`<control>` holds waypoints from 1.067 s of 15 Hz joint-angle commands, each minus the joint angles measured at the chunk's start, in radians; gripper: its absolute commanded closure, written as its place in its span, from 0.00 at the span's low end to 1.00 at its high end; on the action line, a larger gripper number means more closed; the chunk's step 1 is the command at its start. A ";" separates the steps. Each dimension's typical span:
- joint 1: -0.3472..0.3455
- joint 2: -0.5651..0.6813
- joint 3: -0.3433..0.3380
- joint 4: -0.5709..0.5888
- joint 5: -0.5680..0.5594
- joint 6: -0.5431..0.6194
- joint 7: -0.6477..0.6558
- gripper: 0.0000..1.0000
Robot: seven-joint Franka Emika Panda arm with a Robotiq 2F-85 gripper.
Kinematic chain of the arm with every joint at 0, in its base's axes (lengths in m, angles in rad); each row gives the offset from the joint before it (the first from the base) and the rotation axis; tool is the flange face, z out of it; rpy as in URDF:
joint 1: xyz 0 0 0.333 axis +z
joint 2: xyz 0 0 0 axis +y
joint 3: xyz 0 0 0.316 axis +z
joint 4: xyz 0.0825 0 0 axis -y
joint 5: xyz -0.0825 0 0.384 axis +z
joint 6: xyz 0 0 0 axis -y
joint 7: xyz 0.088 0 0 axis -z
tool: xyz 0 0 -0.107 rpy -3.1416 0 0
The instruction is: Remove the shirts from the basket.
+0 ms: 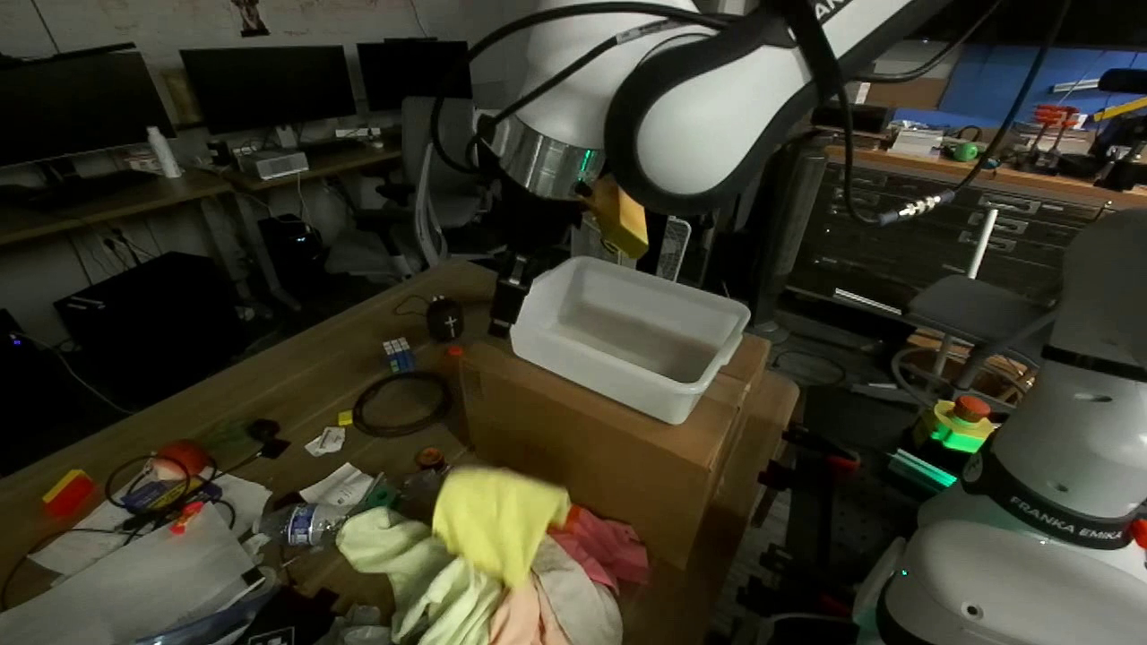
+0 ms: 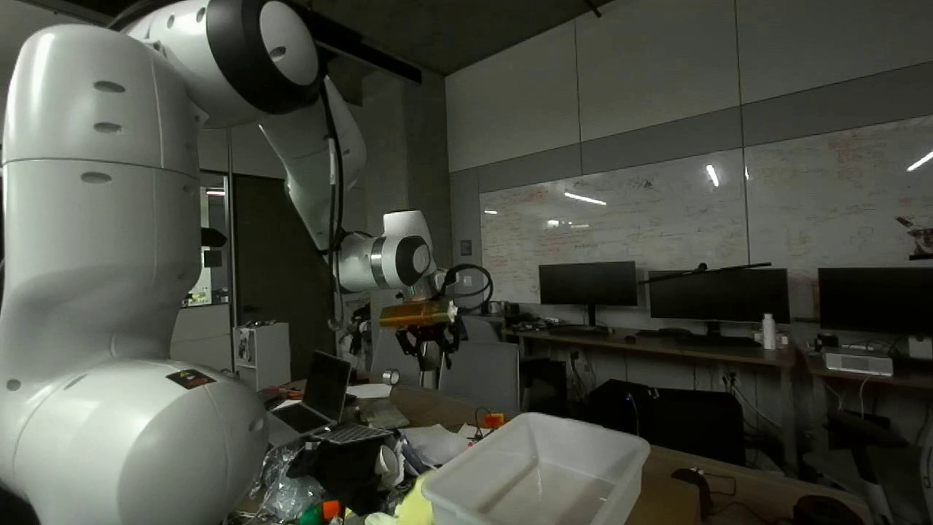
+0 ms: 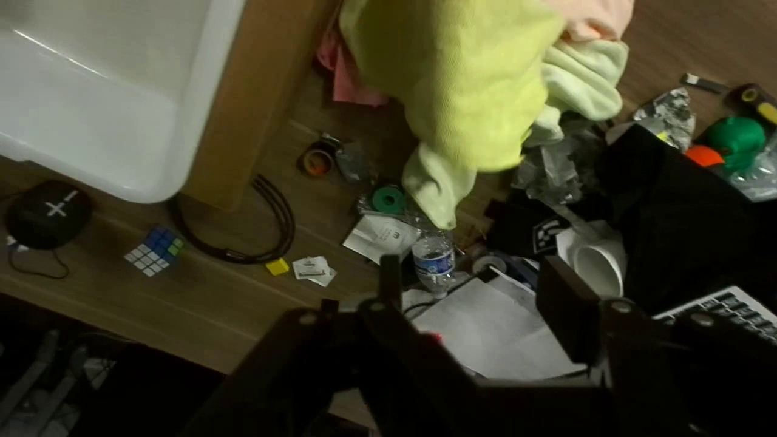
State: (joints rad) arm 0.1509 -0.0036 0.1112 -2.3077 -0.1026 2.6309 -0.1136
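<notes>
The basket is a white plastic bin (image 1: 599,376) on a cardboard box; its visible inside is bare. It also shows in an exterior view (image 2: 536,503) and the wrist view (image 3: 209,85). The shirts lie heaped on the table beside the box: a yellow shirt (image 1: 497,520) on top, looking blurred, with pale green (image 1: 385,537), pink (image 1: 614,548), peach (image 1: 524,618) and beige cloth (image 1: 582,596) under it. The yellow shirt (image 3: 467,85) is apart from the jaws in the wrist view. My gripper (image 3: 476,294) is open and empty above the table; the basket partly hides it (image 1: 509,300) in an exterior view.
The cardboard box (image 1: 582,448) raises the basket at the table's edge. A water bottle (image 3: 434,261), papers (image 3: 485,328), a cable coil (image 1: 401,405), a puzzle cube (image 1: 398,355), a black speaker (image 1: 444,319) and a laptop (image 2: 313,401) are on the table.
</notes>
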 commanded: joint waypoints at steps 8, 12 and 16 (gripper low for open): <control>-0.116 -0.132 -0.062 -0.086 -0.349 -0.316 0.318 0.00; -0.147 -0.241 -0.086 -0.145 -0.293 -0.583 0.213 0.00; -0.179 -0.400 -0.130 -0.264 -0.298 -0.551 0.176 0.00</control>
State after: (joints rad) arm -0.0035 -0.2527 0.0068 -2.4639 -0.4096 2.0305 0.1017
